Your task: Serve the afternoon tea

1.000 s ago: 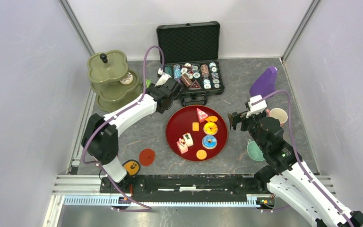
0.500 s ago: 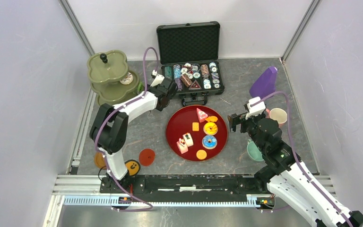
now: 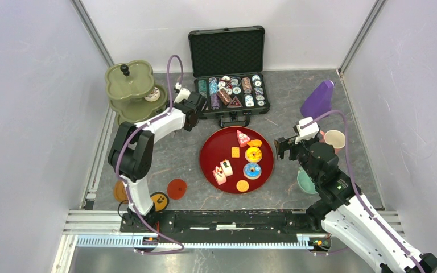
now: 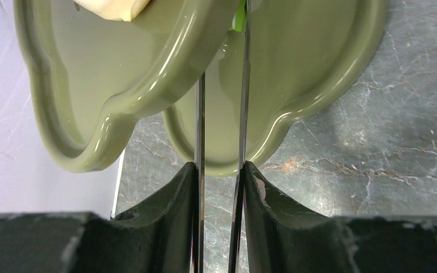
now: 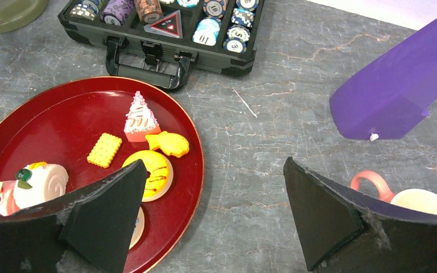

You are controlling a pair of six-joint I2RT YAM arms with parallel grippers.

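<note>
Plastic, I judge: the cake slice on the dark-red tray looks light, stiff and slippery; pinch its flat sides. Right gripper gapes wide beside the tray. Left gripper, at the olive stand, is nearly closed; whether it holds something, I cannot tell.

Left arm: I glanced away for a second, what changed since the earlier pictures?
The left fingers moved a little further left and down into the stand. The right arm, tray and treats stayed put.
</note>
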